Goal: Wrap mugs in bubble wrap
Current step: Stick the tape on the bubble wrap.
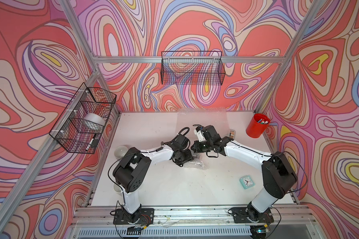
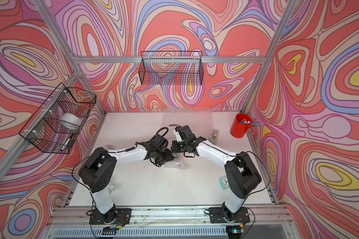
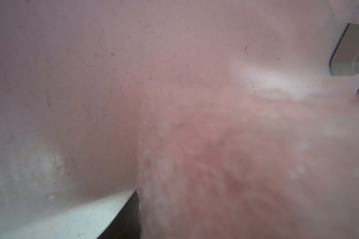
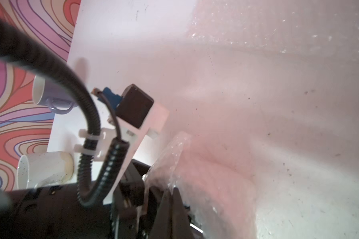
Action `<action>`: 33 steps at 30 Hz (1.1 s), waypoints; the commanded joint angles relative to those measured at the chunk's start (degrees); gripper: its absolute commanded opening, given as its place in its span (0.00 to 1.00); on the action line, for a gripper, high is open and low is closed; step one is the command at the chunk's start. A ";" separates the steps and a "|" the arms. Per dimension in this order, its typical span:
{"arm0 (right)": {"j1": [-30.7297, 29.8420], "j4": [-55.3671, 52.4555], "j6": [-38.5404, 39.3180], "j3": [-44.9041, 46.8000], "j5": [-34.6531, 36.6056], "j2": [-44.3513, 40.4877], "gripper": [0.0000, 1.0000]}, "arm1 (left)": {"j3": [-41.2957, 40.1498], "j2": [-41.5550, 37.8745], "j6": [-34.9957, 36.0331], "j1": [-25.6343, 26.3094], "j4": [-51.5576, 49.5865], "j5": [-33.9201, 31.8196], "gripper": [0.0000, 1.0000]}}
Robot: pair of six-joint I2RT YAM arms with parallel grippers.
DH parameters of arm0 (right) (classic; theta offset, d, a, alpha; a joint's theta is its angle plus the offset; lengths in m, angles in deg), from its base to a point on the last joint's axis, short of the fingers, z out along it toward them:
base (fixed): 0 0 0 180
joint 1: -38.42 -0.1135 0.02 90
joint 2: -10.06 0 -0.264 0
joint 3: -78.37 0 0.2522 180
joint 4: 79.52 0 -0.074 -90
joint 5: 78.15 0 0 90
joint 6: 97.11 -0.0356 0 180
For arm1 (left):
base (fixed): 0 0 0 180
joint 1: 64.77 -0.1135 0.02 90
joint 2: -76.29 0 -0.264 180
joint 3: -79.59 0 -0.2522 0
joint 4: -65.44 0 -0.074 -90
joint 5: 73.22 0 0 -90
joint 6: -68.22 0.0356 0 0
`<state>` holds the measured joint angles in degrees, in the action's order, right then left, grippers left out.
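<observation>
A crumpled bundle of bubble wrap (image 1: 196, 165) lies mid-table where both arms meet. My left gripper (image 1: 190, 159) stands half wide, closed round this bundle. In the left wrist view the wrap (image 3: 216, 155) presses against one dark finger (image 3: 131, 217), and a reddish blur shows through it. What is inside cannot be made out. My right gripper (image 4: 175, 191) is shut, pinching an edge of the wrap (image 4: 174, 149). A white mug (image 1: 120, 151) lies at the table's left. Another pale mug (image 4: 44, 169) lies by the left arm's base. A flat sheet of bubble wrap (image 1: 203, 115) rests at the back.
A red pen cup (image 1: 257, 125) stands at the back right, with a tape dispenser (image 1: 232, 133) beside it. A mint clock (image 1: 246, 182) lies near the right arm. Wire baskets hang on the left wall (image 1: 83, 120) and the back wall (image 1: 192, 68).
</observation>
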<state>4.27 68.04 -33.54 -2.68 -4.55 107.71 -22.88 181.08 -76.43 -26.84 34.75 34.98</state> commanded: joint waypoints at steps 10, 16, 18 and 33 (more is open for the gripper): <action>0.57 4.76 -1.57 -1.64 2.51 1.64 0.00 | -0.56 2.17 0.61 0.55 -2.74 0.56 0.55; 0.66 1.27 -1.78 -2.91 6.61 3.51 0.00 | -0.48 2.32 0.60 0.56 -2.81 0.74 0.55; 0.66 0.84 -1.75 -3.00 6.45 6.40 0.00 | -0.48 2.34 0.60 0.54 -2.83 0.79 0.55; 0.57 -3.71 -0.22 -4.28 17.94 -0.81 0.03 | -0.32 2.39 0.34 0.53 -2.89 0.70 0.55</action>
<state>4.86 66.38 -34.94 -7.42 7.86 113.10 -22.88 181.08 -76.41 -26.88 34.77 35.04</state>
